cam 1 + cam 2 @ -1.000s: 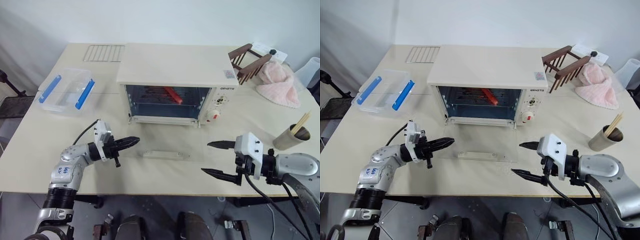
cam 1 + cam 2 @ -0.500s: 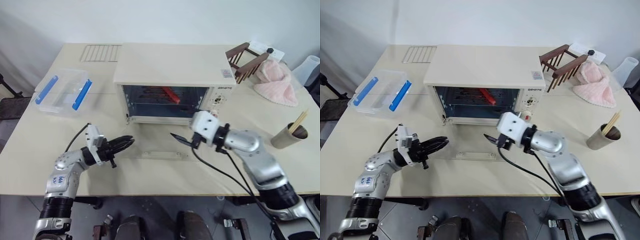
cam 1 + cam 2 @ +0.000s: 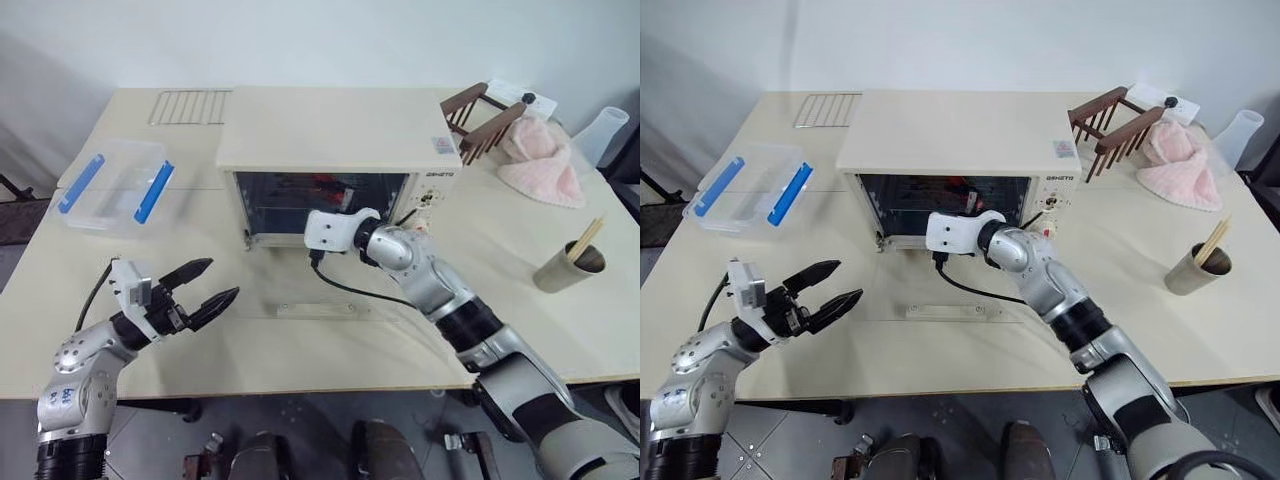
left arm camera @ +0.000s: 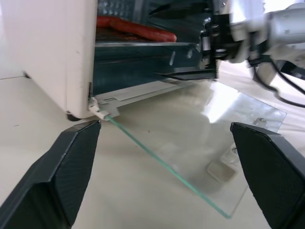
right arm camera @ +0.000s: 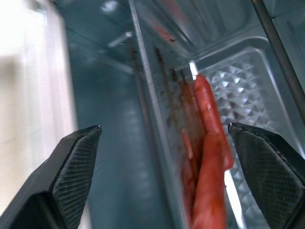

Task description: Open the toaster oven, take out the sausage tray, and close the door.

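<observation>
Door lowered, both pincers released.

We see the right gripper point(image 5: 162, 191) spread at the toaster oven point(image 3: 340, 130) mouth, the sausage tray point(image 5: 190, 124) just ahead between its fingers. Our left gripper point(image 3: 205, 285), spread, hovers beside the flat-lying door point(image 4: 200, 138).

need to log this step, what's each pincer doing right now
Left pincer: open, holding nothing, beside the lowered oven door.
Right pincer: open, holding nothing, at the sausage tray.
</observation>
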Available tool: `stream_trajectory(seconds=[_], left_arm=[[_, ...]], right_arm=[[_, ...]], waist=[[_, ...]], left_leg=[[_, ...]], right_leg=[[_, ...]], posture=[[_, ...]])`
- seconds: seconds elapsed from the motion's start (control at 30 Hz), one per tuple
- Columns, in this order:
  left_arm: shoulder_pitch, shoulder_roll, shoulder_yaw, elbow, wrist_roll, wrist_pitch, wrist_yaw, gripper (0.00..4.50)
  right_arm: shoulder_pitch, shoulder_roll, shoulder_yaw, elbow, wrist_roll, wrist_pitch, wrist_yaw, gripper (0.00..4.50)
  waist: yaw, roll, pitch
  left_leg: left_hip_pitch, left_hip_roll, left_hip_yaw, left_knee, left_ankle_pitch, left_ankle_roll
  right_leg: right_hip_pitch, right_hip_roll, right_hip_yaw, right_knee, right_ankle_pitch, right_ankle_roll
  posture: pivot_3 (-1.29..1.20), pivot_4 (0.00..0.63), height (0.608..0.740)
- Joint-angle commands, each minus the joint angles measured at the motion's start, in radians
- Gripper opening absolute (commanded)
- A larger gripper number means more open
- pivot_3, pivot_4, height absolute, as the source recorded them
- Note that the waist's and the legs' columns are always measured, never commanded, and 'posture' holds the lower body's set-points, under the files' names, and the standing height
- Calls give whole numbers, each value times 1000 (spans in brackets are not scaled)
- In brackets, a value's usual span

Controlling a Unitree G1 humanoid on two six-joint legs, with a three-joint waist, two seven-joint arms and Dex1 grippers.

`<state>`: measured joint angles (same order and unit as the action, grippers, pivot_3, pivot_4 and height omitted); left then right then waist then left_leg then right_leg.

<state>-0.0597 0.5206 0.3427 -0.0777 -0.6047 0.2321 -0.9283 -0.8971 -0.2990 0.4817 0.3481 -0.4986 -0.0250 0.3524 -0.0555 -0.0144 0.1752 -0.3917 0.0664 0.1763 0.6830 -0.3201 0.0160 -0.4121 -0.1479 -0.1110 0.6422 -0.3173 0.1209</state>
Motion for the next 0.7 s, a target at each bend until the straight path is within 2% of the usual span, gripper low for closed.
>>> stream_trajectory(seconds=[0.03, 0.07, 0.17, 0.2, 0.3, 0.63, 0.7], left_arm=[[17, -13, -4, -65, -18, -1, 21, 4487], [19, -16, -7, -69, -18, 0, 25, 4487], [22, -22, -13, -75, -14, 1, 33, 4487], [21, -24, -15, -75, -13, 2, 35, 4497], [18, -25, -20, -76, -12, 2, 38, 4500], [-10, -31, -34, -59, -12, 0, 44, 4500], [-17, -34, -37, -55, -12, -3, 42, 4500]], right_arm=[[-72, 14, 30, 57, -115, -20, -100, 4500], [-90, 14, 52, 75, -172, 1, -131, 4500], [-105, 27, 56, 113, -186, -15, -139, 4500], [-108, 34, 55, 120, -183, -20, -135, 4311], [-107, 42, 54, 108, -187, -29, -133, 3543], [-88, 36, 40, 52, -196, -49, -104, 125], [-86, 36, 36, 45, -198, -54, -98, 55]], waist=[[-3, 0, 0], [-3, 0, 0], [-6, 0, 0], [-6, 0, 0], [-7, 0, 0], [-7, 0, 0], [-7, 0, 0]], left_leg=[[0, 0, 0, 0, 0, 0], [0, 0, 1, 0, 0, 0], [0, 0, 0, 0, 0, 0], [0, 0, 0, 0, 0, -1], [0, 0, 1, 0, 0, -1], [0, 0, 1, -1, 0, -1], [-1, 0, 1, -1, 0, -1]], right_leg=[[0, 0, 0, 0, 0, 0], [0, 0, 0, 0, 0, 0], [0, 0, 0, 0, 0, 0], [0, 0, 0, 0, 0, 0], [-1, 0, 0, 0, 0, 0], [-1, 0, 0, 0, 0, 0], [-1, 0, 0, 0, 0, 0]], posture=[[0, 150, 740], [0, 150, 740], [0, 150, 740], [0, 150, 740], [0, 150, 740], [0, 150, 740], [0, 150, 740]])
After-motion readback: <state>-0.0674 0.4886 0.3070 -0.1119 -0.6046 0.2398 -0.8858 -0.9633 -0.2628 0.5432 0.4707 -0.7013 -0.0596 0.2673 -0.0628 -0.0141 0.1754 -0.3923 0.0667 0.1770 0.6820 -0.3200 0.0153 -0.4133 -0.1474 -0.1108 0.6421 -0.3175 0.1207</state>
